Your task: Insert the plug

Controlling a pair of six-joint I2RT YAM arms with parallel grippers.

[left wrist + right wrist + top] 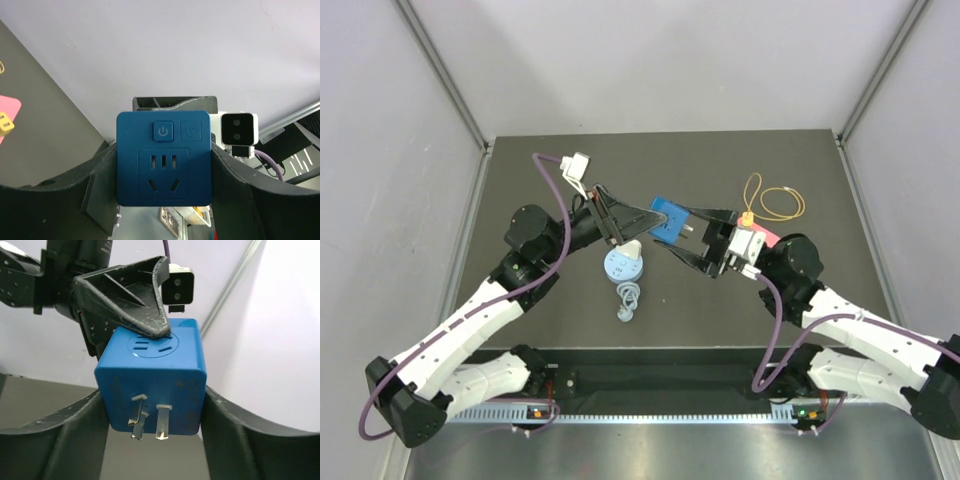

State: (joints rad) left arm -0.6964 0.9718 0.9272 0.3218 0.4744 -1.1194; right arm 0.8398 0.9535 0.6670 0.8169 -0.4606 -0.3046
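Three loose items lie near: a grey cord (pixel 628 300), a round blue power socket, and farther out a yellow loop (pixel 775 200). Both my arms reach inward, elbows out. My left gripper (pixel 163 165) clamps the blue plug block (pixel 163 157) in mid-air. My right gripper (pixel 152 395) flanks its pronged end, and I cannot tell whether it grips.

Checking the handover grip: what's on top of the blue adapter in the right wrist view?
A finger of the left gripper rests on the blue adapter's top face, over its round socket. A few slots show; the rest is covered by the fingertip.
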